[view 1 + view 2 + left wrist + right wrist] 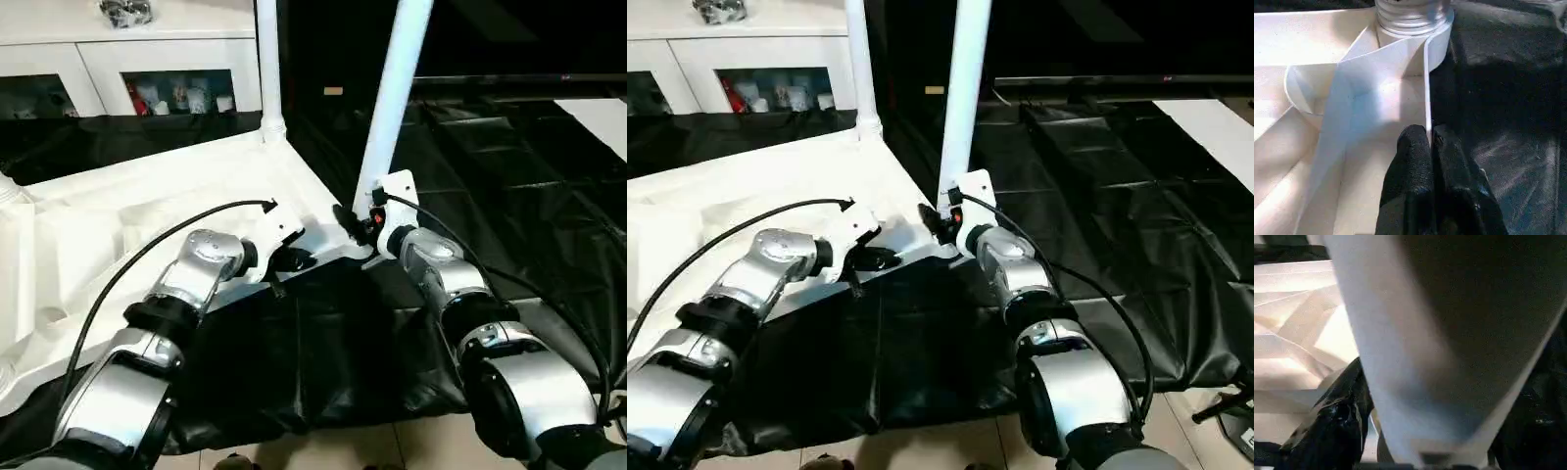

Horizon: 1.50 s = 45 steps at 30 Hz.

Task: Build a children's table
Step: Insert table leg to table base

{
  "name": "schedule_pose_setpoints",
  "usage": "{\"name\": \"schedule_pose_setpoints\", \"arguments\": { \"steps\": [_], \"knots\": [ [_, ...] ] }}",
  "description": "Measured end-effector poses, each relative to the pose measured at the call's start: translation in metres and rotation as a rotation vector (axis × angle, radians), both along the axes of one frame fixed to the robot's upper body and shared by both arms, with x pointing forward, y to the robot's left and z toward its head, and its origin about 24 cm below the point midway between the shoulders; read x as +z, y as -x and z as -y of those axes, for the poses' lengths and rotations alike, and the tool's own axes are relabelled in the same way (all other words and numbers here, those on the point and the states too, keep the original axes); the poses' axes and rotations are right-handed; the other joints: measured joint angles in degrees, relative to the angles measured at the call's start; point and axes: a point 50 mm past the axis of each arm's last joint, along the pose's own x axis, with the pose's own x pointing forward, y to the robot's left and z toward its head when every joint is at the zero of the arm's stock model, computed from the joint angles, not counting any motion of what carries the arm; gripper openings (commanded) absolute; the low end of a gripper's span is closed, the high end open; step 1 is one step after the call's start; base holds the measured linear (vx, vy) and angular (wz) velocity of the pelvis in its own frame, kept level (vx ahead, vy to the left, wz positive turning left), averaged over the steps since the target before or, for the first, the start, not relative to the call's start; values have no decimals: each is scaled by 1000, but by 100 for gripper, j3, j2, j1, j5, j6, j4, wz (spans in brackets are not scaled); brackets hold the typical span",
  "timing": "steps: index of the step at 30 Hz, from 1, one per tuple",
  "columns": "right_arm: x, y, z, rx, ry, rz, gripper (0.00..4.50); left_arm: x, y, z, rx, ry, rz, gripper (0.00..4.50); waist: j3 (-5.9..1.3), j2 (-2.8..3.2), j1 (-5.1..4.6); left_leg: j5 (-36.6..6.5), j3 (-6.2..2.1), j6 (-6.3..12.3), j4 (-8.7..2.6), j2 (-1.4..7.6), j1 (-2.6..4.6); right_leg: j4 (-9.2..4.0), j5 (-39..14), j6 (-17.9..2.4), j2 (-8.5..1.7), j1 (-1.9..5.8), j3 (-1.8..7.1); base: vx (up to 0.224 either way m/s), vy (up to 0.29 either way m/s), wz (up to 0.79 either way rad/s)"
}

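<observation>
The children's table lies upside down on a black sheet, its white ribbed top [147,215] facing up. One white tube leg [267,59] stands in the far corner socket. A second leg [397,88] rises, leaning slightly, from the near right corner. My left gripper [284,264] is shut on the thin near rim of the top [1426,73], a short way from that corner. My right gripper [355,223] sits at the base of the near leg, and the leg [1415,347] runs right in front of its camera.
A white glass-doored cabinet [118,59] stands behind the table top. The black sheet [509,176] spreads to the right and toward me, ending at a strip of pale floor [343,446]. A white panel [598,117] lies at the far right.
</observation>
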Motion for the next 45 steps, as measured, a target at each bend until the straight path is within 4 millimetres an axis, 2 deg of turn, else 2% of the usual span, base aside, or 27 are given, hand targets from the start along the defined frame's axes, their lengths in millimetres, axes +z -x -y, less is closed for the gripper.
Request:
{"name": "schedule_pose_setpoints", "arguments": {
  "steps": [2, 7, 11, 14, 20, 21, 29, 37, 40, 45],
  "knots": [
    [-1, 1, 1, 42, -5, -4, 368, 1, 2, -3, -14, 5, 1, 0, 1, 2, 2, 0, 0, 0, 0, 1, -10, 2, -1, -1, 1, -10, -2, 0, 0, 0],
    [-3, 8, 8, 205, 23, 5, 368, 3, 5, -12, -78, 7, -1, 0, 7, 11, 28, 0, 1, 0, 6, 8, -37, 5, 0, -1, 2, -23, -13, 0, 0, 0],
    [-8, 20, 20, 386, 45, 9, 368, 2, 11, -19, -158, 10, -10, 0, 9, 15, 103, 1, 1, 1, 19, 20, -48, 10, 0, -2, 3, -27, -15, 0, 0, 0],
    [-4, 26, 27, 537, 60, 11, 368, 4, 14, -25, -221, 24, -34, 0, 12, 20, 163, 1, 5, 1, 22, 24, -53, 12, 2, -4, 2, -25, -15, 0, 0, 0],
    [-3, 37, 37, 721, 108, -3, 368, 2, 20, -30, -305, 29, -77, 0, 14, 23, 294, 1, 10, 1, 24, 32, -51, 17, 3, -6, 2, -19, -16, 0, 0, 0],
    [-3, 38, 38, 737, 115, -3, 341, 2, 20, -30, -316, 29, -80, 0, 15, 24, 306, 1, 10, 1, 25, 33, -51, 19, 3, -6, 2, -19, -17, 0, 0, 0],
    [-3, 45, 37, 843, 145, 1, 280, 0, 24, -37, -390, 17, -91, 0, 17, 29, 330, 1, 10, 1, 34, 34, -50, 28, 3, -6, 2, -11, -16, 0, 0, 0],
    [-6, 48, 34, 835, 134, 1, 272, -2, 24, -37, -386, 20, -96, 0, 17, 29, 340, 1, 10, 1, 41, 36, -48, 42, 3, -6, 0, -5, -12, 0, 0, 0],
    [-11, 40, 34, 665, 137, -1, 272, -4, 17, -31, -290, 16, -71, 0, 17, 29, 313, 1, 9, 0, 43, 36, -40, 49, 10, -17, 0, -4, -12, 0, 0, 0],
    [-18, 22, 27, 246, 126, 19, 270, -8, 4, -7, -98, 30, -21, 0, 17, 30, 225, 1, 0, -1, 45, 32, -4, 64, -8, 12, 0, 7, -4, 0, 0, 0]
  ]
}}
